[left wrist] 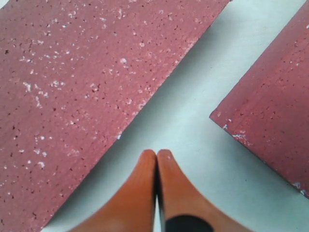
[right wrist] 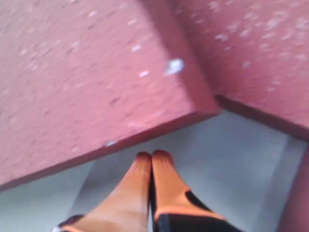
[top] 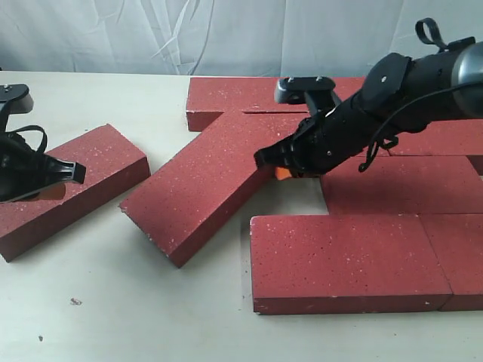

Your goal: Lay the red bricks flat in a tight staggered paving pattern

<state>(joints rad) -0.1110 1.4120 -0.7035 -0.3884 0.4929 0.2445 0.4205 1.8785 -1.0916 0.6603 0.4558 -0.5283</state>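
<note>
Several red bricks lie flat on the pale table. One loose brick sits at the left, and a second brick lies askew in the middle. Others form rows at the back, on the right and at the front. My left gripper is shut and empty. In the left wrist view this gripper hangs over the bare strip between the loose brick and the askew one. My right gripper is shut and empty too. Its tips sit low, just off a side of the askew brick.
A wrinkled white cloth hangs behind the table. The front brick row has a second brick at the right edge. A small dark speck lies on the table at the front left.
</note>
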